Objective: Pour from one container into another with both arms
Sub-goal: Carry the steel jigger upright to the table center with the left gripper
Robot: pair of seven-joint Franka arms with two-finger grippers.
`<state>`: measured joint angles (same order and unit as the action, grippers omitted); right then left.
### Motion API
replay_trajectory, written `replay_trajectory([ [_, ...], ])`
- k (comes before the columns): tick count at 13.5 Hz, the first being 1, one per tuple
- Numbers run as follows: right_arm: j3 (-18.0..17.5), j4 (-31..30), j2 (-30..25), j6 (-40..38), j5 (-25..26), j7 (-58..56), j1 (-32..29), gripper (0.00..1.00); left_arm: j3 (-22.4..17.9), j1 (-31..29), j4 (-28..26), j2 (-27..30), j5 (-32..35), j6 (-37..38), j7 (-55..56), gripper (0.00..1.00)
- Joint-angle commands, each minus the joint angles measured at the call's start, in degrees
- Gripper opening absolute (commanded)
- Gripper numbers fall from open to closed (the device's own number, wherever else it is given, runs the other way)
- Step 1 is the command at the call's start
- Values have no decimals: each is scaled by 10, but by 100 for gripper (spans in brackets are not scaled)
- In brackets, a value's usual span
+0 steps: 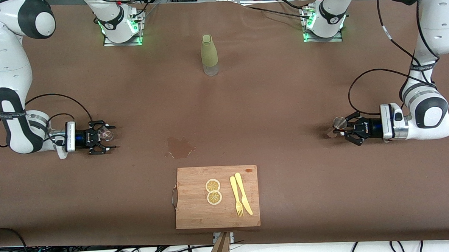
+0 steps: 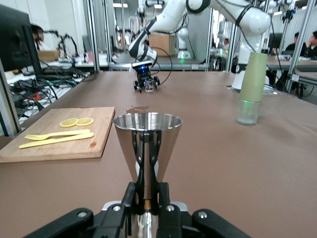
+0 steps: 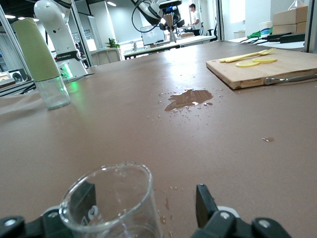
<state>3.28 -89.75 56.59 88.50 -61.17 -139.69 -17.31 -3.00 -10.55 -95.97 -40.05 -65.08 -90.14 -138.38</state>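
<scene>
My left gripper (image 1: 343,128) is raised over the table at the left arm's end, shut on the waist of the steel jigger (image 1: 339,123). In the left wrist view the jigger (image 2: 147,141) stands upright, its upper cone above the gripper (image 2: 147,193) and its lower cone hidden by the fingers. At the right arm's end, my right gripper (image 1: 104,137) is open around the clear glass cup (image 1: 106,134). In the right wrist view the cup (image 3: 110,201) leans against one finger (image 3: 83,197). The other finger (image 3: 204,202) is a clear gap away from it.
A tall olive-green sleeved bottle (image 1: 209,54) stands mid-table near the arms' bases. A brown puddle (image 1: 179,147) with scattered droplets lies between the grippers. Nearer the camera is a wooden cutting board (image 1: 198,218) with two lemon slices, a yellow fork and a knife.
</scene>
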Motion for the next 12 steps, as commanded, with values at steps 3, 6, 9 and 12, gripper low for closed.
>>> replay_trajectory([
  [3,1,2,10,-19,-11,-13,1,62,-3,103,-21,22,-66,-71,89,0],
  [6,1,4,10,-22,-11,-14,1,48,-2,193,-19,6,-142,-136,120,0],
  [9,1,5,10,-21,-12,-15,2,40,-2,288,-17,-3,-226,-223,146,0],
  [12,1,5,10,-19,-12,-15,3,30,-2,374,24,-32,-286,-319,193,0],
])
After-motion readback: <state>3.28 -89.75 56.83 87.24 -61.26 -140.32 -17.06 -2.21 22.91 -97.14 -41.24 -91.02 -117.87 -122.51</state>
